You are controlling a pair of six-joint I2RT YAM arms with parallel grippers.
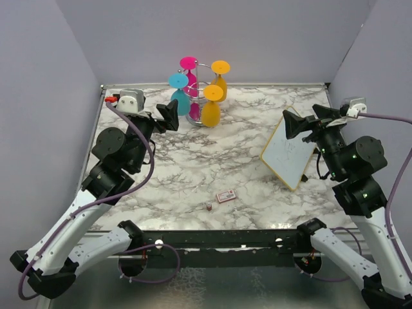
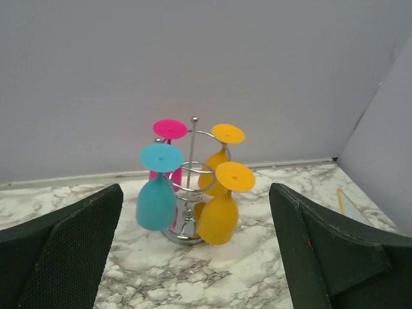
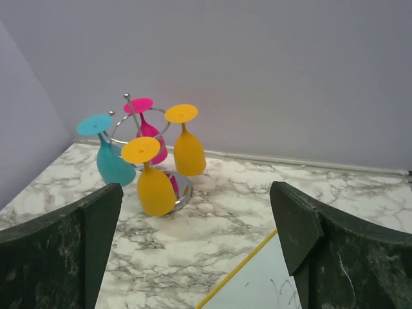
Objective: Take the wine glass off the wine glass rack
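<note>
- The wine glass rack, a shiny chrome wire stand with a round base, a central post and a top ring, stands at the far edge of the white-and-grey marbled table, a little left of centre.
- Four opaque coloured wine glasses hang upside down from the ring with their flat feet on top. A cyan wine glass is at the near left, a pink wine glass at the far side, a far yellow wine glass at the right, and a near yellow wine glass in front.
- The left gripper hovers high up and well short of the rack without touching it. Its fingers are spread fully wide and hold nothing.
- The right gripper is well apart on the right, above a tilted white board with a yellow frame. It is just as wide open and empty.
- The glasses look like plastic or silicone rather than glass, though the views cannot settle that. They are probably light and not brittle, with smooth, rather slippery bowls.
- The bowl's widest part, hanging free below the ring, is the best place to take hold, because the thin stem is crowded by wire.
- Each foot sits over the ring, so the glass probably has to slide outward rather than drop down.
- The rack looks light, so a sideways tug could drag or tip it.
</note>
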